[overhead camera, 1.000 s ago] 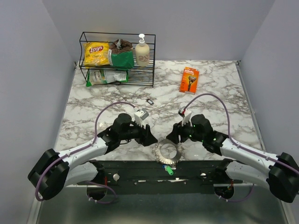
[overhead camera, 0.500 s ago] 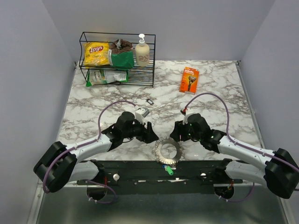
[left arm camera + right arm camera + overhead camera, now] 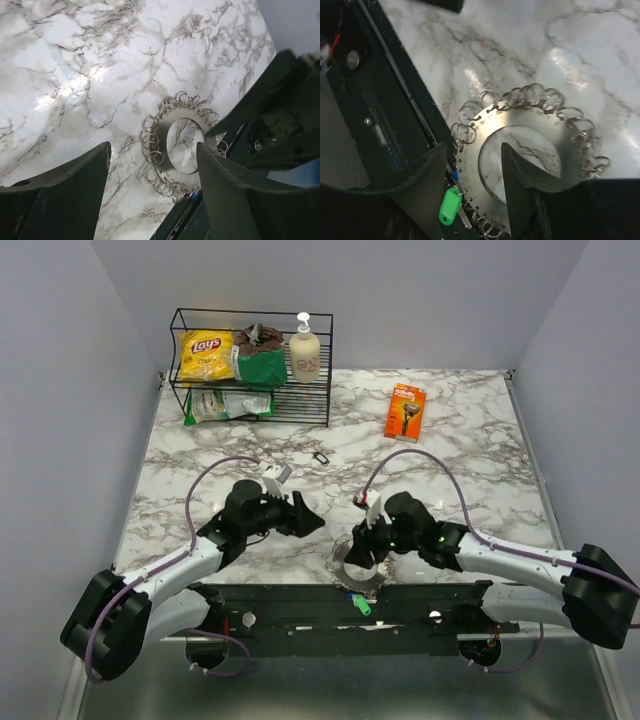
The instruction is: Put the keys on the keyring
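The keyring [image 3: 347, 574] is a flat silvery disc with a round hole and several small wire rings along its rim. It lies at the table's near edge, also in the left wrist view [image 3: 169, 116] and the right wrist view [image 3: 530, 131]. A green-headed key [image 3: 362, 605] hangs from its near rim over the black base plate, also in the right wrist view [image 3: 450, 205]. My right gripper [image 3: 356, 548] is open, its fingers straddling the disc's near-left rim [image 3: 473, 150]. My left gripper [image 3: 306, 521] is open and empty, left of the disc [image 3: 153, 150].
A small dark tag-like object [image 3: 320, 457] lies mid-table. A black wire rack [image 3: 250, 365] at the back left holds a chips bag, a green bag and a soap bottle. An orange razor pack [image 3: 405, 411] lies at the back right. A black base plate [image 3: 300, 602] runs along the near edge.
My right gripper has moved left and toward the near edge, onto the keyring. My left gripper has drawn back to the left, away from the keyring.
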